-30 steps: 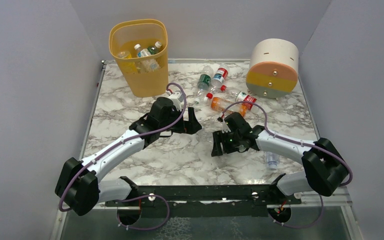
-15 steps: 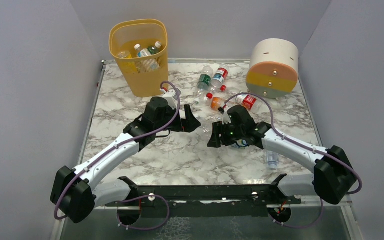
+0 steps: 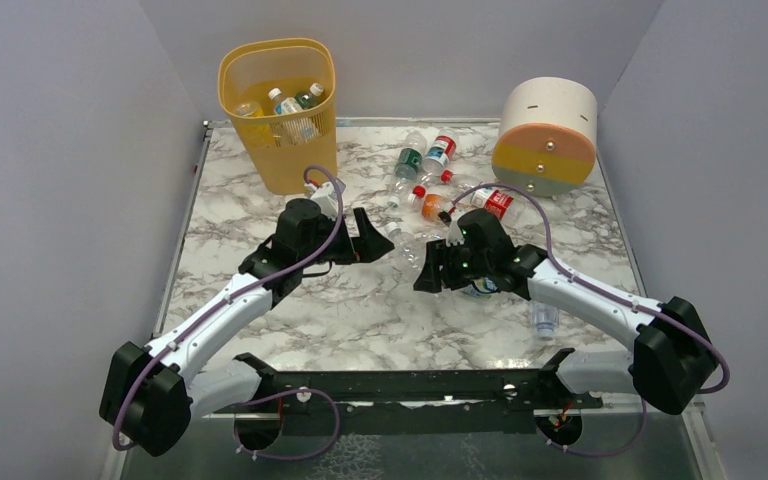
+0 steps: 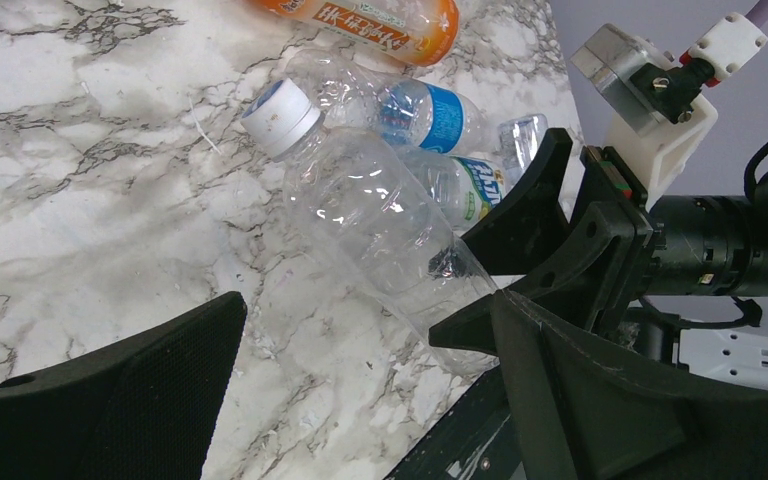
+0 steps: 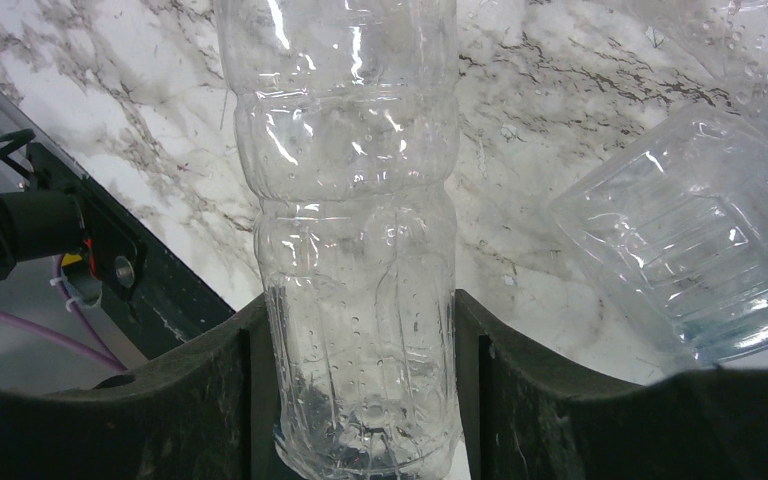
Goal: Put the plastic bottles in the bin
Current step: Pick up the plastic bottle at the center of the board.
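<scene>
**Bottle pass at mid-tabletop: get a sound grip before the release**

The step in hand looks like a pass between arms. The right pincer [image 5: 357,305] pinches a clear plastic bottle with a white cap [image 4: 380,215] at its base end, with the cap pointing at the left pincer [image 3: 373,237]. The left pincer's fingers [image 4: 110,400] are spread wide and the cap sits just in front of them. The tall yellow-orange perforated plastic bin [image 3: 295,165] stands at the far left of the white marble-patterned tabletop [image 3: 360,320], on the left arm's side, with several bottles [image 3: 290,103] inside.

To do this well, the left pincer should move past the cap onto the ribbed body, centred so both fingers land squarely. Thin plastic will likely buckle, so the squeeze should be gentle. The right pincer should let go only once the left grips firmly.

Both arms reach inward and low, with their wrists nearly facing each other. Other bottles [image 3: 430,165] lie beyond the right pincer, toward a round white, orange and grey drum [image 3: 548,135].
</scene>
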Controlling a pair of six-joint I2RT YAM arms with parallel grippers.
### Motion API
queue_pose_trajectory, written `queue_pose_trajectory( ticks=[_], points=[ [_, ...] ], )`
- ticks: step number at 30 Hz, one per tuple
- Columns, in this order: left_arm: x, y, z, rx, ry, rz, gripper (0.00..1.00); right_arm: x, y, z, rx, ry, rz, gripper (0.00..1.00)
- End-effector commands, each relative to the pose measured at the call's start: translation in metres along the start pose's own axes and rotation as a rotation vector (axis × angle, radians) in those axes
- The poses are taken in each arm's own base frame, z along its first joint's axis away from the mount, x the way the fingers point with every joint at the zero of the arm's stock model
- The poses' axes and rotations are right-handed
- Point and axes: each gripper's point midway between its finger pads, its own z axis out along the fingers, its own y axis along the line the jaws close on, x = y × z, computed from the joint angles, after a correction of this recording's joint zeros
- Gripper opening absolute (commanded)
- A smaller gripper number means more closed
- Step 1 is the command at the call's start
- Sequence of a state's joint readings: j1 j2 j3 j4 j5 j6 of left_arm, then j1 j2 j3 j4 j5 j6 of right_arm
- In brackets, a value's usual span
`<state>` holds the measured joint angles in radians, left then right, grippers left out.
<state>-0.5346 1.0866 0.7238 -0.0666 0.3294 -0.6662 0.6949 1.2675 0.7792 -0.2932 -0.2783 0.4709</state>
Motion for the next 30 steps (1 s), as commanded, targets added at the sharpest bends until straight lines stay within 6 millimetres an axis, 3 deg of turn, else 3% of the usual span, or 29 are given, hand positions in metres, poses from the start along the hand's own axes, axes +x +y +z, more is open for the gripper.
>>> queue_pose_trajectory(
  ticks=[1, 17, 30],
  points=[
    [-0.006, -0.012, -0.003, 0.069, -0.028, -0.017, 0.99, -0.016, 0.017, -0.007, -0.053, -0.059, -0.021, 0.58],
    [-0.01, -0.011, -0.003, 0.116, -0.072, -0.104, 0.99, -0.022, 0.019, -0.009, -0.055, -0.082, -0.027, 0.58],
    [-0.022, -0.003, 0.001, 0.153, -0.171, -0.239, 0.99, -0.041, 0.039, -0.011, -0.135, -0.132, -0.026, 0.58]
  ],
)
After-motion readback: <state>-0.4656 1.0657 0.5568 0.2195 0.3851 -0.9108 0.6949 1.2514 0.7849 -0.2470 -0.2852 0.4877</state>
